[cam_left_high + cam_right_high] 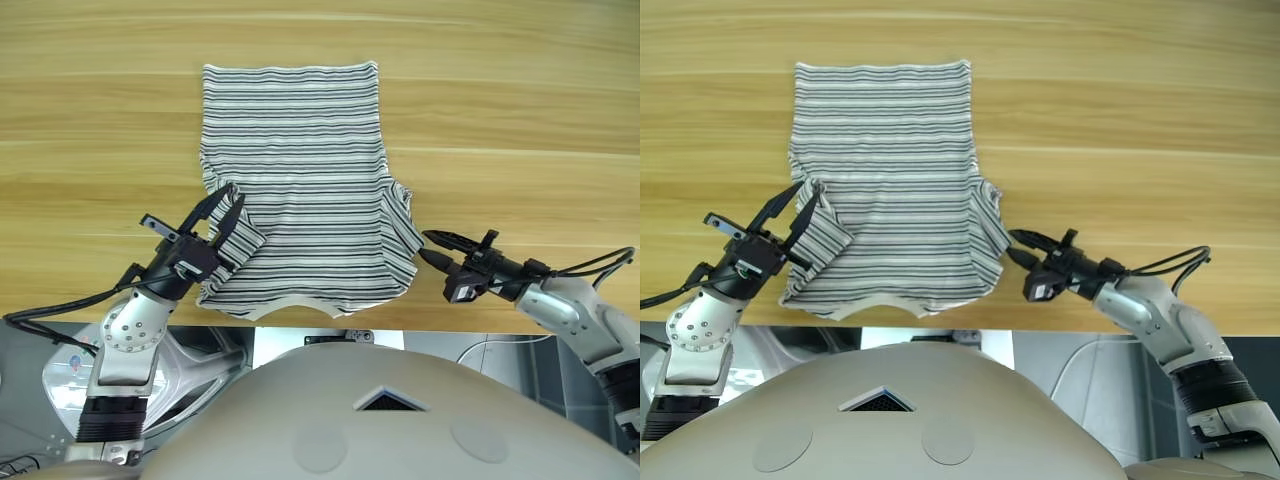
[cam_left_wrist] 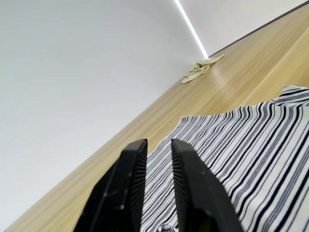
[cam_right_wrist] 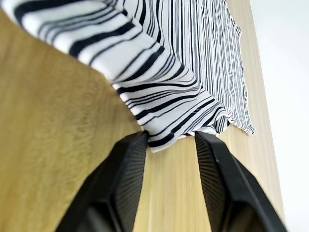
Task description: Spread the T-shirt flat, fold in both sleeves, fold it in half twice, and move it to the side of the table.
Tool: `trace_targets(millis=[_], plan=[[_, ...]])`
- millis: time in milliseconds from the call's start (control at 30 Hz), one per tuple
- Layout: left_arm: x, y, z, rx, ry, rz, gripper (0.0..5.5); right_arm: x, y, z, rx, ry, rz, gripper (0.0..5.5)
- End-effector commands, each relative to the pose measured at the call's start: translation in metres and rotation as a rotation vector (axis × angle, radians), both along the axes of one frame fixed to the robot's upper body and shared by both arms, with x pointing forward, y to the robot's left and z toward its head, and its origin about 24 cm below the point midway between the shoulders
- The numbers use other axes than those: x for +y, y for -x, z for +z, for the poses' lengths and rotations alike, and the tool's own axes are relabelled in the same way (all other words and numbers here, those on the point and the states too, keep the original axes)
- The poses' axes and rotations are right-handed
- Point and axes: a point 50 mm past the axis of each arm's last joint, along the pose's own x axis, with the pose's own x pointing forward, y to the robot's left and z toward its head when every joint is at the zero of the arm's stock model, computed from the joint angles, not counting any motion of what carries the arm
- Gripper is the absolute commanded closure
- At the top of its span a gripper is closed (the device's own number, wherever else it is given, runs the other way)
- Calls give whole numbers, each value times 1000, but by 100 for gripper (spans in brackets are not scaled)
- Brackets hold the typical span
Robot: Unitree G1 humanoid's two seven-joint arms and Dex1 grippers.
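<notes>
The striped T-shirt point(image 1: 290, 150) lies on the counter point(image 1: 520, 120); it is light, limp and easy to slide. The left hand point(image 1: 237, 193), slightly open, is at the folded left sleeve point(image 1: 238, 245). The right hand point(image 1: 424, 245), open, seemingly straddles the right sleeve point(image 3: 164, 130) hem, a good hold.

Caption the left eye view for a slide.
Striped T-shirt on wooden table; left gripper at its folded-in sleeve, right gripper open at the other sleeve.
</notes>
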Motion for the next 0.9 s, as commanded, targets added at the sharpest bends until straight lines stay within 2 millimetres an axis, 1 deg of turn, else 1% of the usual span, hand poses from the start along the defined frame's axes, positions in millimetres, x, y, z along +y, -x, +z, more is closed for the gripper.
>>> trace_targets(millis=[33,133,200,433,500,633,733,800,900], plan=[[-2,0,-1,1,-9,-18,453,-7,25,-29,180,147,37,444],[-3,0,-1,1,-7,-21,453,-6,25,-30,180,144,41,519],[-3,0,-1,1,-6,-21,453,-6,24,-30,179,142,40,550],[-4,-1,-1,0,1,-21,453,-8,19,-28,151,124,2,550],[-4,-1,-2,0,2,-20,453,-8,10,-18,89,58,-59,550],[-4,-2,-3,1,5,-17,453,-11,-17,27,-59,-245,-231,550],[-5,-2,-6,8,-3,-19,453,-9,-30,51,-117,-416,-283,550],[-9,-1,-7,10,0,-28,453,-4,-37,55,-117,-447,-280,550],[-12,2,-8,12,5,-34,453,9,-40,49,-78,-448,-231,550]])
